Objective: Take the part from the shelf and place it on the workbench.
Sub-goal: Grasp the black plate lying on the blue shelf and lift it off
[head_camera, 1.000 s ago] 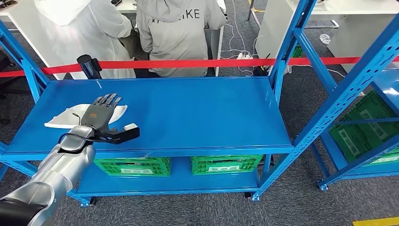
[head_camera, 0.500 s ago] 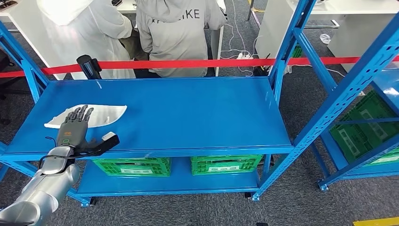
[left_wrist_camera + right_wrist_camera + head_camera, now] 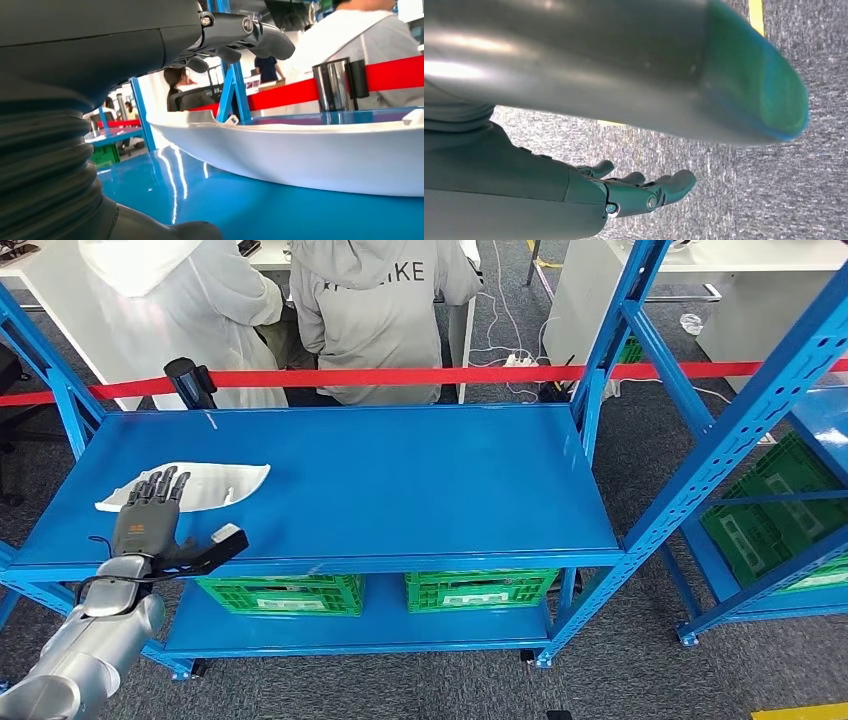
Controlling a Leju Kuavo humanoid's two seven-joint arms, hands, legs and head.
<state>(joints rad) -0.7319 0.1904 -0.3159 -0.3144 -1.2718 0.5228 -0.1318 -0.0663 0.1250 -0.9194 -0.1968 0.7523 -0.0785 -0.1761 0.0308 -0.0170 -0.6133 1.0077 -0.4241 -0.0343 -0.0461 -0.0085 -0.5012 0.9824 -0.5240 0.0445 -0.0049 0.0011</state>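
The part [image 3: 218, 483] is a thin, white, curved shell lying flat on the left of the blue shelf top [image 3: 400, 490]. My left hand [image 3: 152, 523] hovers at the shelf's front left with fingers spread and thumb out to the side, holding nothing. Its fingertips [image 3: 160, 483] reach over the near left end of the part. In the left wrist view the part [image 3: 300, 155] lies close ahead, below my fingers [image 3: 240, 35]. My right hand [image 3: 629, 192] hangs above grey carpet, fingers loosely extended and empty.
Two people [image 3: 370, 310] stand behind a red tape [image 3: 450, 373] at the shelf's far side, by a black post [image 3: 190, 382]. Green crates [image 3: 285, 592] sit under the shelf top. Another blue rack [image 3: 790, 440] with a green crate stands to the right.
My left hand has drawn back to the left and toward the shelf's front edge, from over the middle of the part to its near left end. The part has not moved.
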